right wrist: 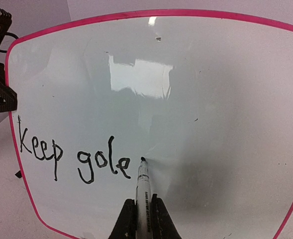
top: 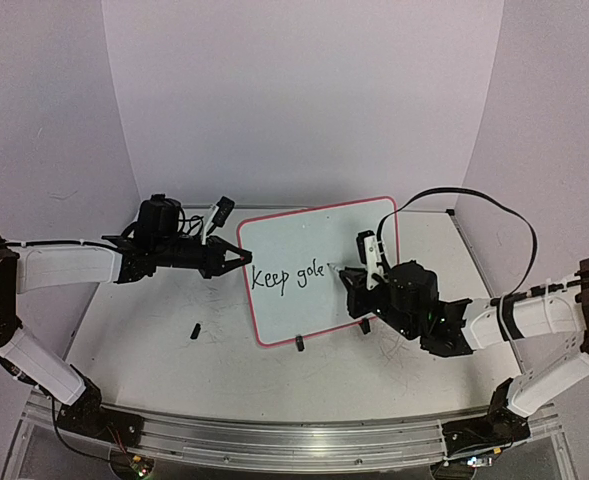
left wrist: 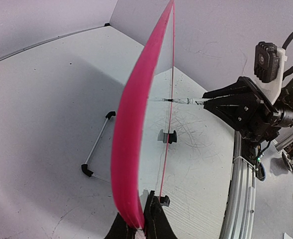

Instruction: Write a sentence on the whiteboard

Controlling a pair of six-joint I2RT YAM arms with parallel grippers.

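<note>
Upright whiteboard (top: 314, 240) bars centre; open tabletop (top: 274, 385) in front.

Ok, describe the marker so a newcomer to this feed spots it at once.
Find the pink-edged whiteboard standing mid-table, then the black writing on it, "Keep gole". Just right of the final "e" is the black tip of the marker, a slim white barrel gripped by the right end effector; it is the only pen-shaped thing at the board.

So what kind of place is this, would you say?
Probably a robot test booth: plain pale walls closing in a scratched tabletop, with an aluminium mounting rail along its near edge.
</note>
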